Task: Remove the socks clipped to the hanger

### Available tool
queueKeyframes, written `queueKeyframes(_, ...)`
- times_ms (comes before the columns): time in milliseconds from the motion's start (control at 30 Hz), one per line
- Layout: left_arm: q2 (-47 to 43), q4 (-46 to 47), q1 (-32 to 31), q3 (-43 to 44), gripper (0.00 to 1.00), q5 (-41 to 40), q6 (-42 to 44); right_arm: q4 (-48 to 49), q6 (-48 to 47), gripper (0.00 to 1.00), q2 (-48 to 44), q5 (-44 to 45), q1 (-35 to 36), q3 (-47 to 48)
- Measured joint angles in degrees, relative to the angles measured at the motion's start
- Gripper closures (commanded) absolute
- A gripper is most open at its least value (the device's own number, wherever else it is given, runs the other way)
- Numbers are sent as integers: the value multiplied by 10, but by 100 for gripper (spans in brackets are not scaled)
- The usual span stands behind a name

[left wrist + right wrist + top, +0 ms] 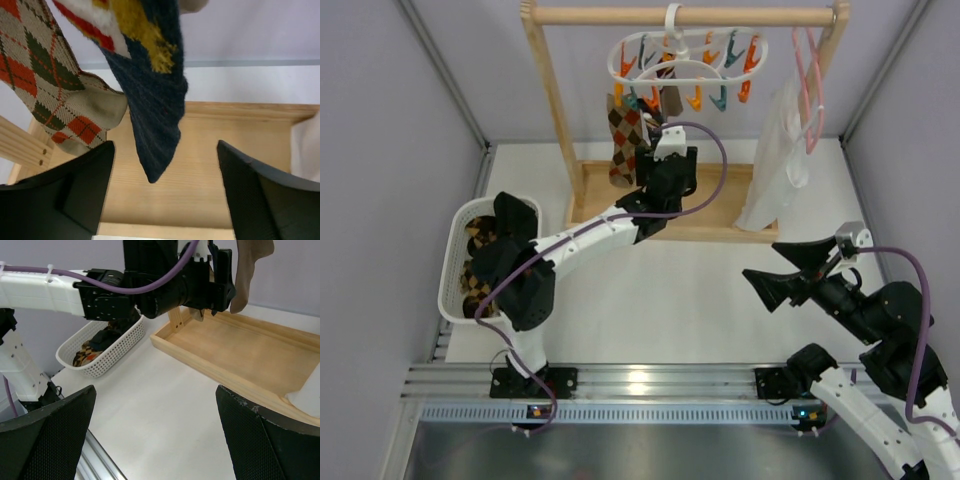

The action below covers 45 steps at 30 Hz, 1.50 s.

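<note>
Although several socks [92, 346], argyle and dark, already lie in the white slatted basket [115, 357] at the far left of the worktop [650, 290], the job looks only partly done, since more socks hang from the hanger. Moving rightward, the left arm reaches from beside the basket to the wooden rail rack [680, 15]. The left pincer [164, 150] sits just under the hanging socks with its jaws wide apart and clamped on nothing. In its wrist view the argyle sock [55, 85] dangles over the left finger. The toe of the navy sock [152, 115], banded in yellow, red and white higher up, points down into the gap between the two fingers without touching either. Both socks hang above the rack's wooden base tray [200, 150]. A tan strip of cloth [252, 275] hangs close by in the right wrist view, and I cannot tell whether it is a third sock. Above them, the white oval ring hanger [685, 68] hooks over the rail, and most of its orange and teal clothespins [720, 95] hang empty, which suggests the greater share is off. Further right, a white translucent garment [770, 170] on a pink wire hanger [810, 80] is no part of the task. At the far right the right pincer [155, 390] hovers over bare worktop, jaws spread and holding nothing. What is left, by my reckoning, is to close on each hanging sock, pull it free of its clip and carry it to the basket.
</note>
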Motion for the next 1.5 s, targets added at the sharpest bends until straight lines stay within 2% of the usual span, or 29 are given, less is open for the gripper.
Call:
queueKeyframes(67, 28, -2, 1, 21, 31, -36, 11, 0, 0, 0, 0, -1, 0, 0)
queueKeyframes(100, 37, -2, 1, 29, 41, -48, 17, 0, 0, 1, 0, -2, 0, 0)
queueKeyframes(167, 55, -2, 1, 47, 49, -73, 27, 0, 0, 1, 0, -2, 0, 0)
queueKeyframes(233, 66, -2, 2, 65, 70, -88, 35, 0, 0, 1, 0, -4, 0, 0)
queueKeyframes(300, 73, -1, 2, 76, 83, -97, 43, 2, 0, 1, 0, -9, 0, -4)
queueKeyframes(333, 74, 0, 2, 80, 96, -101, 46, 3, 0, 1, 1, -10, 0, -7)
queueKeyframes(367, 74, 1, 2, 80, 100, -103, 45, 3, 0, 0, 1, -11, 0, -10)
queueKeyframes(633, 67, 2, -8, 50, 100, -117, 33, 10, 7, 1, 11, -5, 0, -5)
queueKeyframes(867, 45, 6, -64, 10, 100, -143, 26, 36, 22, 1, 75, 10, 0, 96)
queueKeyframes(1100, -17, 11, -86, -56, 100, -145, -13, 60, 23, 13, 266, -25, 0, 266)
queueKeyframes(1267, -29, 11, -81, -63, 100, -142, -24, 60, 9, 20, 429, -59, 1, 397)
queueKeyframes(1500, -29, 11, -81, -63, 100, -134, -26, 12, -43, 25, 634, -48, 16, 584)
